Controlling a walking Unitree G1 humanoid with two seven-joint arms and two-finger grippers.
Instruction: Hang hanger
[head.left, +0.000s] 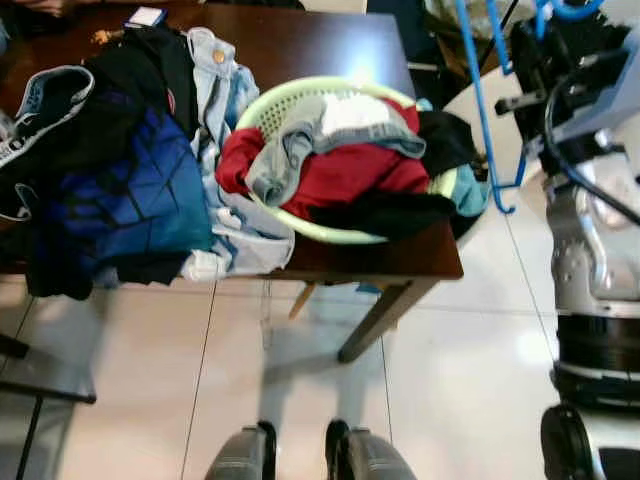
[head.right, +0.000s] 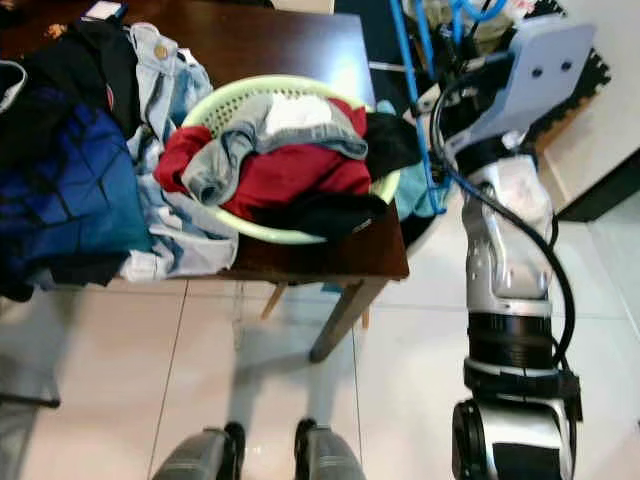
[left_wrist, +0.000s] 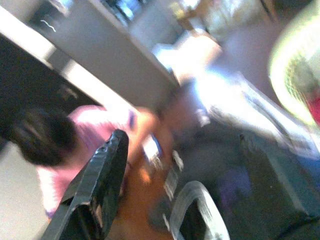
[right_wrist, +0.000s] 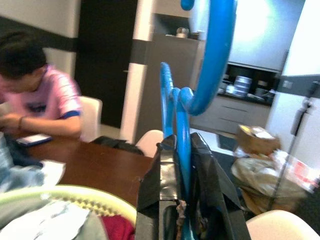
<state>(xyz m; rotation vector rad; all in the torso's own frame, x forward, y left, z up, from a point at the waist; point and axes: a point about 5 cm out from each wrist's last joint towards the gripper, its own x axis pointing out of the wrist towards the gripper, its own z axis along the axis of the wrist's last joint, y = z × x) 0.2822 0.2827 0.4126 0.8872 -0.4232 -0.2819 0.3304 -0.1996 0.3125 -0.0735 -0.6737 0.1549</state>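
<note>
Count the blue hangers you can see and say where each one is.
1 for certain: a blue hanger clamped in the right gripper, held to the right of the laundry basket at the table's edge. Others may lie hidden under the clothes.

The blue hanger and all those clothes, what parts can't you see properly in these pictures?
- Blue hanger: its top is cut off by the upper edge of the right wrist view, and the right gripper covers its lower part.
- Left wrist view: motion blur smears the table things; the left gripper state is unclear.
- Green basket: its inside is buried under clothes in the eye views.
- Dark table: its left part is hidden under the clothes pile.
</note>
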